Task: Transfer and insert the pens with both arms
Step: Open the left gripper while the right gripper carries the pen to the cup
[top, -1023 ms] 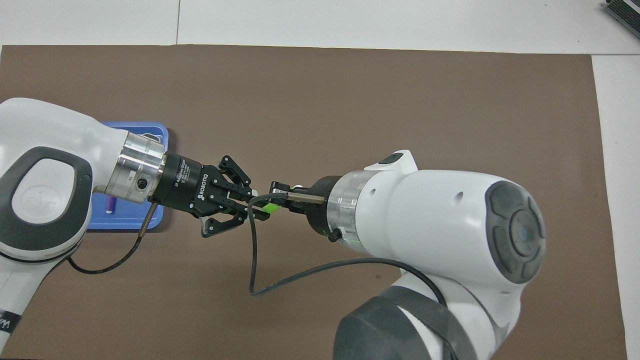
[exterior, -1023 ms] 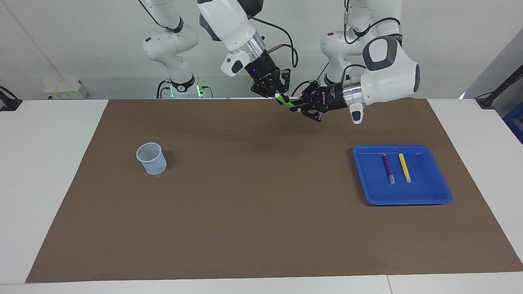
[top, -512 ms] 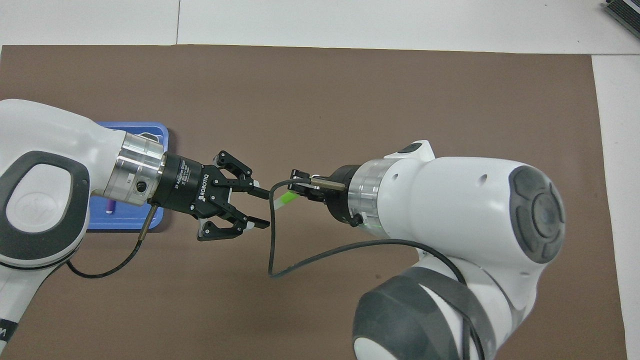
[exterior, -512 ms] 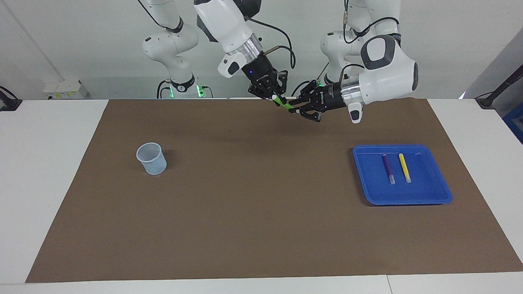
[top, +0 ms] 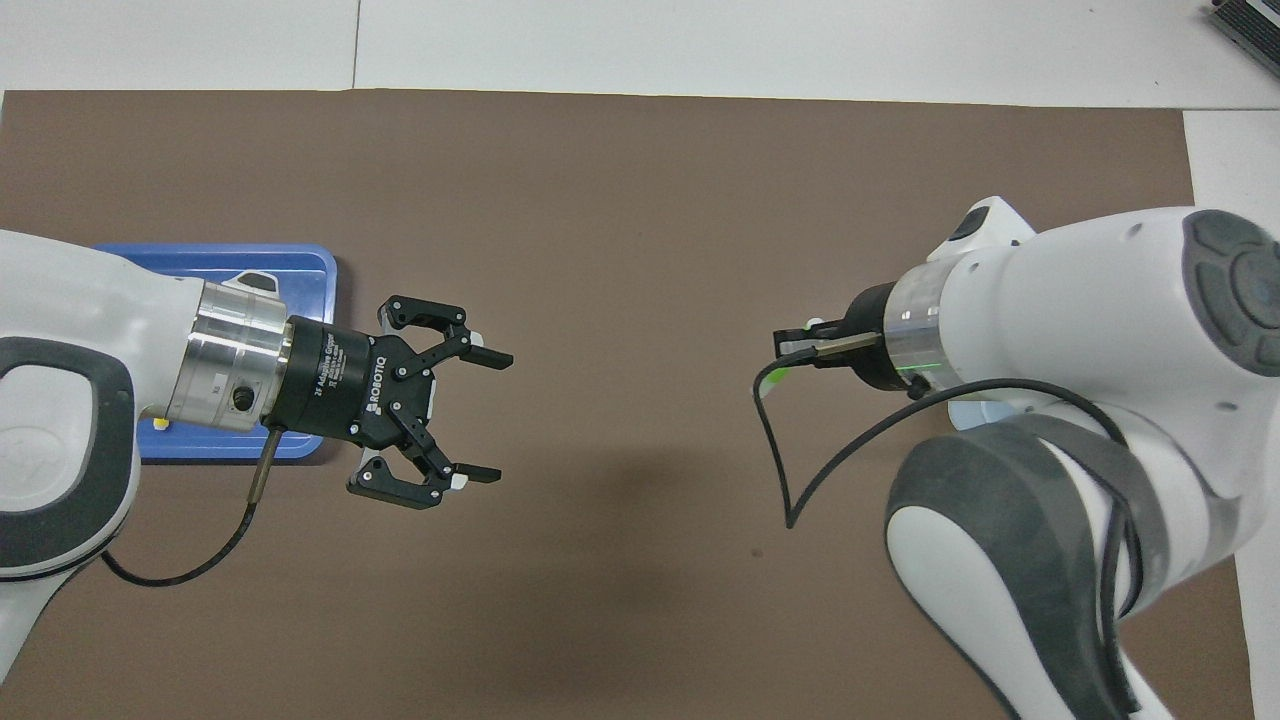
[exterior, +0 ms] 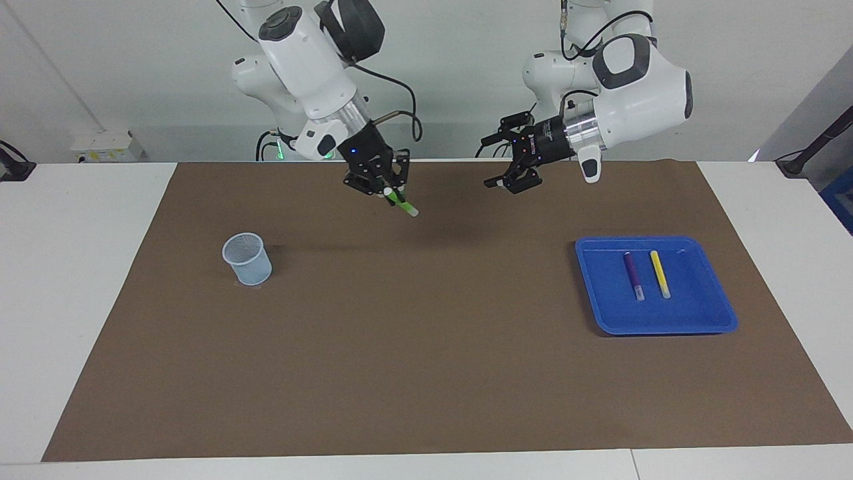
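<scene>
Now that the left gripper (exterior: 508, 154) has let go, fingers spread w/ nothing between, right gripper (exterior: 388, 193) alone clamps the green pen (exterior: 402, 204); handover done, cup (exterior: 247, 259) insertion next.

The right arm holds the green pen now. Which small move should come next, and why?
Probably carry the green pen sideways toward the mesh cup, staying high. The right gripper is shut on the pen over the brown mat, well short of the cup at the right arm's end. The left gripper, jaws open and empty, waits near the blue tray.
</scene>
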You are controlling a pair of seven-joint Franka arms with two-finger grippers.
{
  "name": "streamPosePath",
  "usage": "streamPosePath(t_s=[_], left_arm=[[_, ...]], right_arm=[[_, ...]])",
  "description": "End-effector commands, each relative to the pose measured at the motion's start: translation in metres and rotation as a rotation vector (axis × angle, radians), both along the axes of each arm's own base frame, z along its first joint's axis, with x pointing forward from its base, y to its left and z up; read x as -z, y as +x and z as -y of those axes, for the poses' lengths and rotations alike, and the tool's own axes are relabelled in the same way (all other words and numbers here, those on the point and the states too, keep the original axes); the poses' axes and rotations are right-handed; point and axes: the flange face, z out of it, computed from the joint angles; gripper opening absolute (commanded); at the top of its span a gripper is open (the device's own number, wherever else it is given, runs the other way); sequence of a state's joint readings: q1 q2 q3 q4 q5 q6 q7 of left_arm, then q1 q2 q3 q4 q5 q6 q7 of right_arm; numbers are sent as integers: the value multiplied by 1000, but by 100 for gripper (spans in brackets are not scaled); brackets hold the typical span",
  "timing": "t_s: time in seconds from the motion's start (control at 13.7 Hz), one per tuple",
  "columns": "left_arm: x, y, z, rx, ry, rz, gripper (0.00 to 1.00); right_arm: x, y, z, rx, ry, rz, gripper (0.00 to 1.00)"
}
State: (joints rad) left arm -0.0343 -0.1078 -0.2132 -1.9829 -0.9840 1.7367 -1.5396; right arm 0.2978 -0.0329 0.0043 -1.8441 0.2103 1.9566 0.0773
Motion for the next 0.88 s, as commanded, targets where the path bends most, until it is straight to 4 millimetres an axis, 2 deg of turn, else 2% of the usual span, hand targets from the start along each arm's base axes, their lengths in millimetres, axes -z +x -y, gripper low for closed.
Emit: streamPosePath(t_s=[0.0, 0.07, 0.15, 0.29, 0.44, 0.51, 0.66, 0.8], left_arm=[[7, -16, -13, 70, 53, 110, 100], [10, -17, -15, 112, 64, 150, 100], [12, -18, -19, 154, 84, 191, 100], [21, -18, -41, 238, 103, 284, 100], [25, -19, -73, 335, 77, 366, 100], [29, -21, -86, 411, 75, 408, 100], [34, -24, -106, 579, 88, 506, 100], [37, -25, -119, 726, 108, 583, 100]], right_arm=[[13, -9, 80, -179, -176, -2, 0], [22, -8, 118, -245, -230, -3, 0], [30, -11, 145, -295, -270, -8, 0], [47, -20, 190, -363, -326, -29, 0], [62, -32, 208, -353, -322, -57, 0], [66, -31, 211, -347, -324, -46, 0], [86, -31, 211, -346, -324, -37, 0], [95, -27, 209, -336, -325, -21, 0]])
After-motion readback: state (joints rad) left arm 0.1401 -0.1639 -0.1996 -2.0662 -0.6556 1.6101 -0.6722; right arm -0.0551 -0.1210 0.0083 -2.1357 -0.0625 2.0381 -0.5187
